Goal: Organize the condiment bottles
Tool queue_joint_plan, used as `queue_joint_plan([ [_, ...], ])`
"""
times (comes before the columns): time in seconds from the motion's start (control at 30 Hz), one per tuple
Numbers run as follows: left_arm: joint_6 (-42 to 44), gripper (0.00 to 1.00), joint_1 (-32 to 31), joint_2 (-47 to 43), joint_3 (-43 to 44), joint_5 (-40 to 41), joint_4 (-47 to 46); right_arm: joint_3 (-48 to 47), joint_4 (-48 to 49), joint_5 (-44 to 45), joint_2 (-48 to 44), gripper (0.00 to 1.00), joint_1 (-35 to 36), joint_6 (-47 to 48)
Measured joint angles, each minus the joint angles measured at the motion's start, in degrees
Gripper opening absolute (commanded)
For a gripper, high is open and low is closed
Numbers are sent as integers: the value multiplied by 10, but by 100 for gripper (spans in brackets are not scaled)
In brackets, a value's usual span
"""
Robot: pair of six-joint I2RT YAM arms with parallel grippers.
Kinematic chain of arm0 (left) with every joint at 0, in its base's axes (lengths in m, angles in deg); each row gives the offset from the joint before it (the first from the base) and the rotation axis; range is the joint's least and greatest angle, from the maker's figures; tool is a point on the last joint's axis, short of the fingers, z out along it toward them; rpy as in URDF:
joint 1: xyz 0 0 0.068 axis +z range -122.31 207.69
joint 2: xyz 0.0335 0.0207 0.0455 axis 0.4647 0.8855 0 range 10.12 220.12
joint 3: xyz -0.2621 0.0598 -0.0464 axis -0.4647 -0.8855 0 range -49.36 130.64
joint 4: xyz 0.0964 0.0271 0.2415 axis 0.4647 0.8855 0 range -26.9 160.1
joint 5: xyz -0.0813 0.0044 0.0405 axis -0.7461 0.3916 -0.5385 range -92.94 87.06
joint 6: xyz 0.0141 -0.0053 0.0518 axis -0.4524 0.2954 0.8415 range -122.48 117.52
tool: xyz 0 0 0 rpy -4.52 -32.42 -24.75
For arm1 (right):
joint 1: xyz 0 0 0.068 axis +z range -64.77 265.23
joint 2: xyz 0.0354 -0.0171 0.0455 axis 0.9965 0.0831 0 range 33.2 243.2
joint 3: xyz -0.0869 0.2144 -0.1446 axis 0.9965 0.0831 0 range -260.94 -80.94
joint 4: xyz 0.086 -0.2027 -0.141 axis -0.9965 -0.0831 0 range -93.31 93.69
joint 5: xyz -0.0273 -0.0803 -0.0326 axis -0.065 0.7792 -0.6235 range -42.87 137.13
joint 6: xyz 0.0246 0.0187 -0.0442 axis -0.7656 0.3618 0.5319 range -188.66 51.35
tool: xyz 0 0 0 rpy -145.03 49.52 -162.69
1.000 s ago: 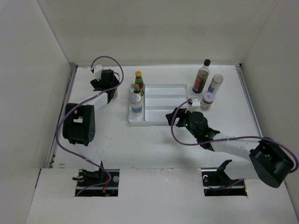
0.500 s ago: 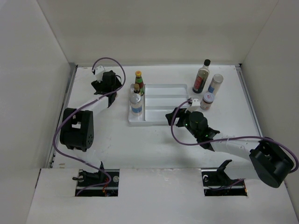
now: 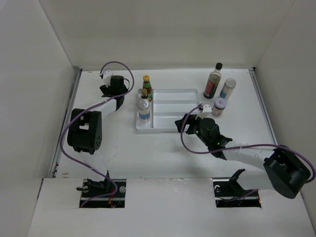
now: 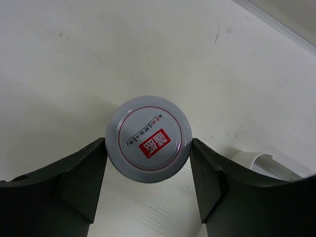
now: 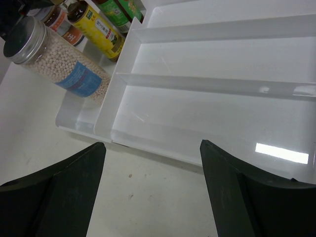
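A short jar with a grey lid and a red mark (image 4: 148,139) stands on the table left of the tray. My left gripper (image 4: 148,146) is shut on it, both fingers touching the lid's sides. From above, the left gripper (image 3: 118,89) hides this jar. The tray's left compartment holds a yellow-capped green-and-red bottle (image 3: 146,84) and a clear blue-labelled jar (image 3: 143,110), which also shows in the right wrist view (image 5: 64,66). My right gripper (image 5: 152,145) hangs open and empty over the table at the tray's near edge (image 3: 189,121).
The white divided tray (image 3: 173,92) lies mid-table, its long compartments bare (image 5: 212,106). At the back right stand a tall dark black-capped bottle (image 3: 213,81), a white blue-labelled bottle (image 3: 227,89) and a short red-labelled jar (image 3: 219,106). White walls enclose the table.
My left gripper has shifted slightly right toward the tray and its jaws have narrowed onto the jar's lid. The right arm has stayed still.
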Motion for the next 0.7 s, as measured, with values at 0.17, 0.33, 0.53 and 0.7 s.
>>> queue_joint_plan([
  [0.17, 0, 32, 3, -2, -2, -3, -3, 0, 0, 0, 0, 84, 0, 0],
  [0.33, 0, 31, -7, -76, -61, 0, 9, 0, 0, 0, 0, 84, 0, 0],
  [0.53, 9, 31, -70, -278, -109, 25, 30, 0, 0, 1, -2, 84, 0, 0],
  [0.7, 25, 31, -164, -410, -109, 39, -14, 0, 0, 10, -21, 83, 0, 0],
])
